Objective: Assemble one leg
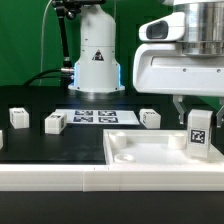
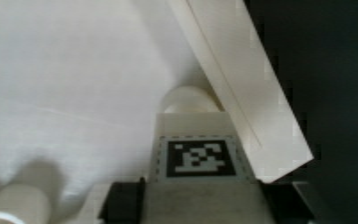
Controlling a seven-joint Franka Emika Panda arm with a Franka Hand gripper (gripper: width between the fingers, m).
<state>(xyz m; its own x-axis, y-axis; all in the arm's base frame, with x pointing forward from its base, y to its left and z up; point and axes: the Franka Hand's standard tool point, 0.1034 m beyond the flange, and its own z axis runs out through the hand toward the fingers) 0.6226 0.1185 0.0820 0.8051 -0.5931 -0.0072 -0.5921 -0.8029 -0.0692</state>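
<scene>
My gripper (image 1: 197,117) is shut on a leg (image 1: 199,134), a small white post with a black-and-white tag on its face. It holds the leg upright at the large flat white panel (image 1: 140,152), near the corner on the exterior view's right. In the wrist view the leg (image 2: 201,158) sits between the dark fingers (image 2: 130,200), with the gripper (image 2: 215,196) close above the panel (image 2: 87,90) and beside its raised edge (image 2: 247,80). I cannot tell whether the leg's foot touches the panel.
Four more white legs lie on the black table: three at the exterior view's left (image 1: 17,117) (image 1: 54,122) and one in the middle (image 1: 150,118). The marker board (image 1: 95,117) lies behind them. The arm's white base (image 1: 95,60) stands at the back.
</scene>
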